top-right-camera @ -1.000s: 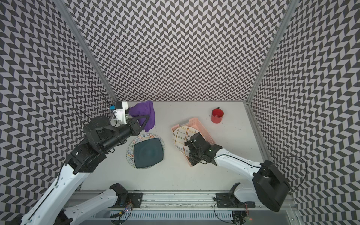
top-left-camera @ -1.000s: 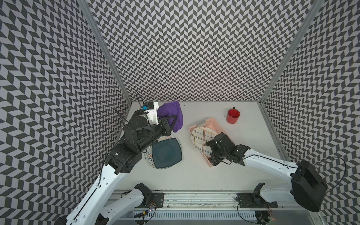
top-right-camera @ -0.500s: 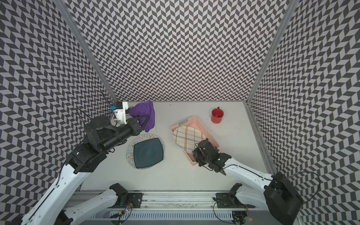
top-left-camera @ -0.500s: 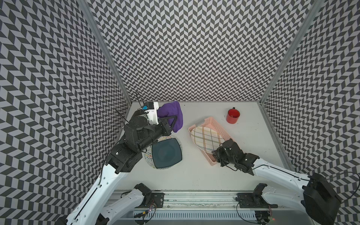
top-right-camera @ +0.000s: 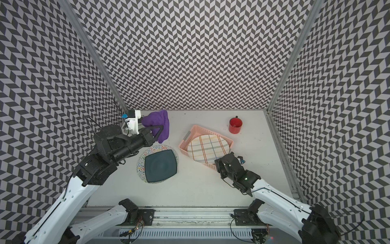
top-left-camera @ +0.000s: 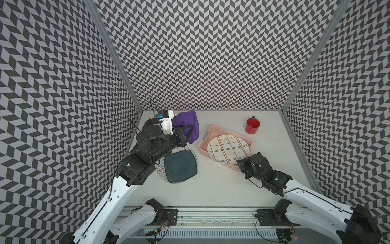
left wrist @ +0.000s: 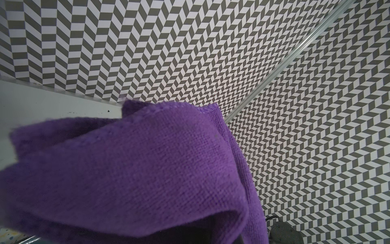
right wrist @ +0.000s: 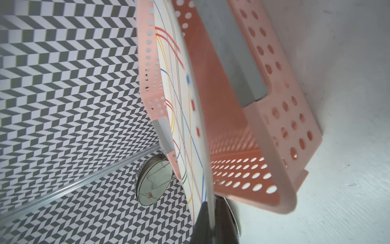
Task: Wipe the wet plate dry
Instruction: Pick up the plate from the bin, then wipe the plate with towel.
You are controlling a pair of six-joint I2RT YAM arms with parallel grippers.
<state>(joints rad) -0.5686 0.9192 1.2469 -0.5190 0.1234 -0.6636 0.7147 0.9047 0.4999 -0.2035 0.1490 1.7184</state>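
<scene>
The plaid plate (top-left-camera: 228, 149) lies tilted in the pink basket (top-left-camera: 204, 145), and my right gripper (top-left-camera: 239, 166) is pinched shut on its near rim. My left gripper (top-left-camera: 185, 134) seems clamped on the purple cloth (top-left-camera: 188, 123), held above the table. I judge this the pick-up step; next I must lift the plate clear without dragging the basket.

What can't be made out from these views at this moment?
- Left hand: its tips are buried in the purple cloth in the left wrist view.
- Wetness on the striped plate: too fine to see in any view.
- Speckled plate: mostly covered by the dark square plate.
</scene>
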